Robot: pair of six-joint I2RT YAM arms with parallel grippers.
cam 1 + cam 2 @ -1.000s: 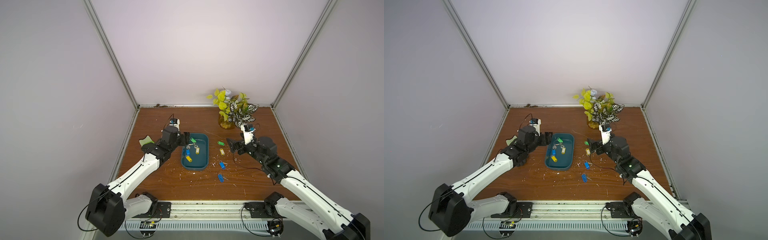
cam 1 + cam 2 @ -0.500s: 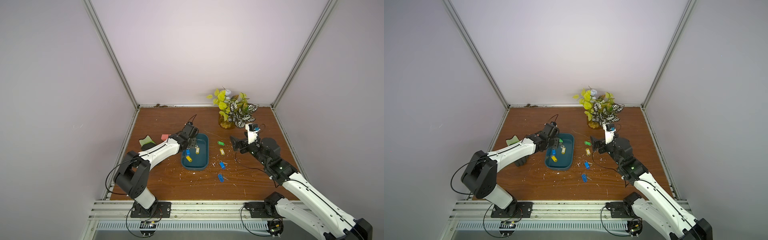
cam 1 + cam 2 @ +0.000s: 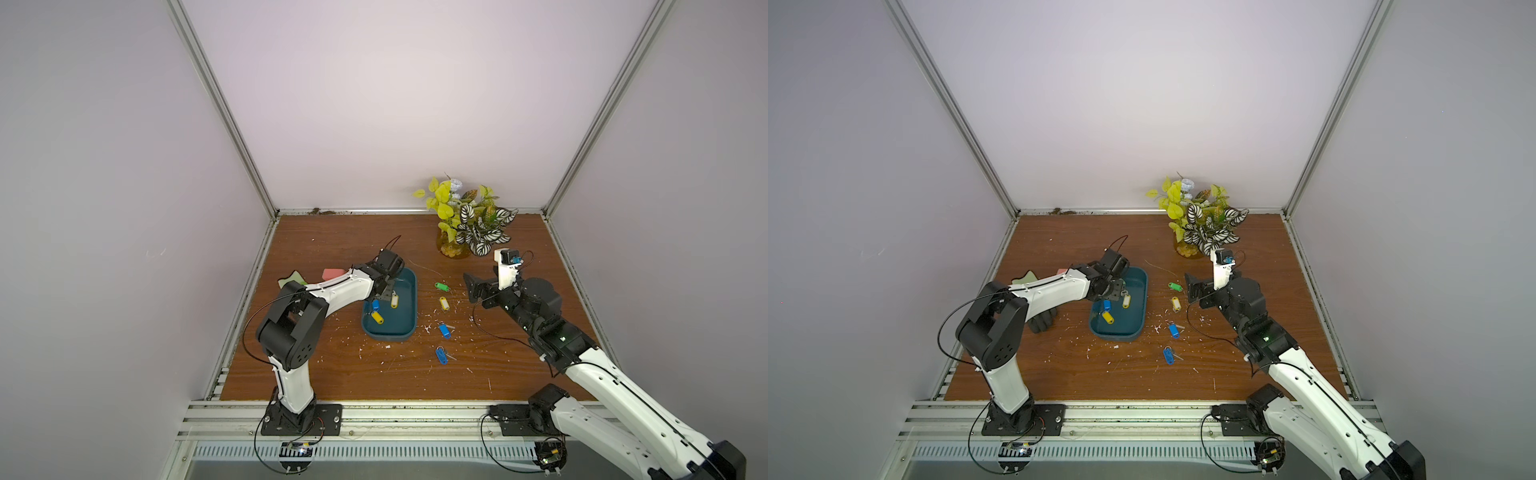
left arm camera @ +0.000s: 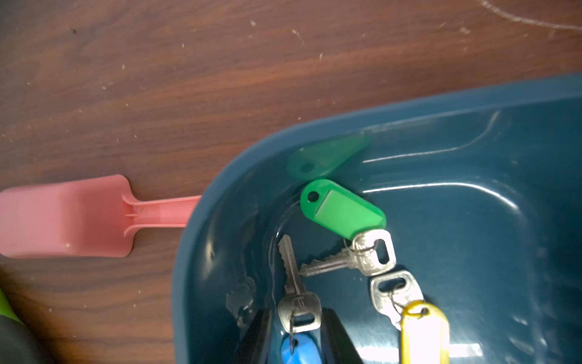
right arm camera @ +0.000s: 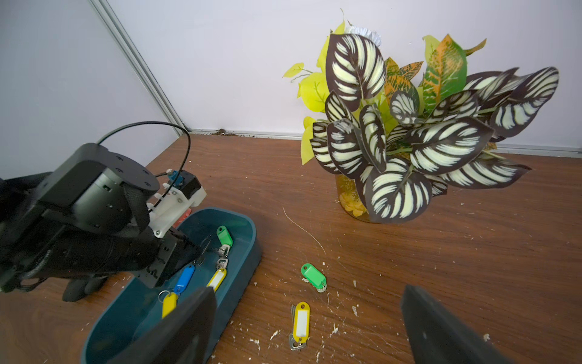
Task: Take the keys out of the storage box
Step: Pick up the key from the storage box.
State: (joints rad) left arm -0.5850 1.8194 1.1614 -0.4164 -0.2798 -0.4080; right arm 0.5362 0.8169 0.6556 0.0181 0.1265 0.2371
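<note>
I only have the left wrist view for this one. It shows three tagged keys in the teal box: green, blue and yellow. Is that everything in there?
Observer: No. A second yellow-tagged key lies in the storage box, nearer the robot's base. That makes four inside.
Operator: How many are out on the table?
Observer: Four lie on the table on the right arm's side of the box: a green-tagged key, a yellow-tagged key and two blue-tagged keys.
Operator: What about the right arm?
Observer: The right gripper is open and empty, and it hovers above the table near those keys.
</note>
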